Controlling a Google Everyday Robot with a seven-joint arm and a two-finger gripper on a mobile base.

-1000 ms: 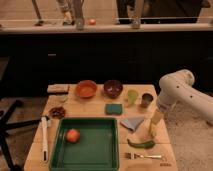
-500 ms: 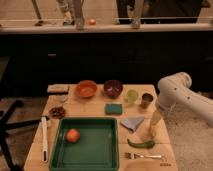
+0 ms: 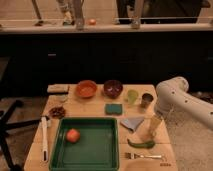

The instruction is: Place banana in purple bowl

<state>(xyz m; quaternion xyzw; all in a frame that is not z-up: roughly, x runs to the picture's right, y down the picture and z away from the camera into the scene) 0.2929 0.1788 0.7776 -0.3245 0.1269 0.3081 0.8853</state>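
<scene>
The purple bowl [image 3: 113, 88] stands at the back of the wooden table, right of the orange bowl [image 3: 86, 89]. My gripper [image 3: 153, 134] hangs from the white arm [image 3: 172, 95] over the table's right side, far from the purple bowl and just above a dark green curved vegetable [image 3: 141, 144]. A slim pale-yellow shape stands nearly upright at the arm's end. I cannot tell whether it is the banana or part of the gripper. No banana shows elsewhere on the table.
A light-green cup [image 3: 132, 95] and a dark cup [image 3: 146, 99] stand right of the purple bowl. A teal sponge [image 3: 114, 108], a grey cloth [image 3: 132, 122], a fork [image 3: 142, 156] and a green tray [image 3: 95, 150] holding a red fruit [image 3: 73, 135] lie nearer. A chair [image 3: 10, 125] stands at the left.
The arm's elbow has come slightly down and to the left. The gripper end has stayed over the same spot by the green vegetable.
</scene>
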